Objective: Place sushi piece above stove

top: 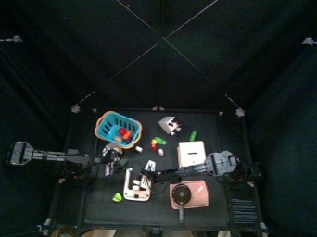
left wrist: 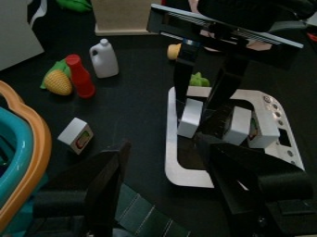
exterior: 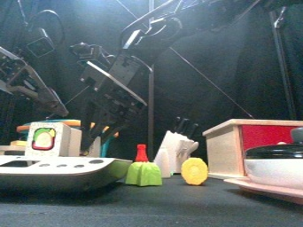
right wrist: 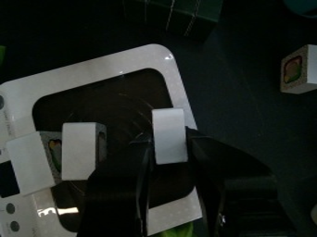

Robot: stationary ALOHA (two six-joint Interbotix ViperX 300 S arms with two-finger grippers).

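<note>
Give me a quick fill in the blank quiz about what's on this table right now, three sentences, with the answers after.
1. The sushi piece stands on the white toy ___.
2. The right gripper hangs over the black cooktop with its jaws ___.
3. The teal basket has a rim coloured ___.

Missing words: stove; half-closed; orange.

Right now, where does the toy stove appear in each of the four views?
Top view: toy stove at the table's front, left of the pan.
Front view: low at the left, close to the camera.
Left wrist view: centre-right, under the other arm.
Right wrist view: fills the middle.
Shared landmark: the right tool, half-closed over the stove's black plate, seen in both wrist views.
</note>
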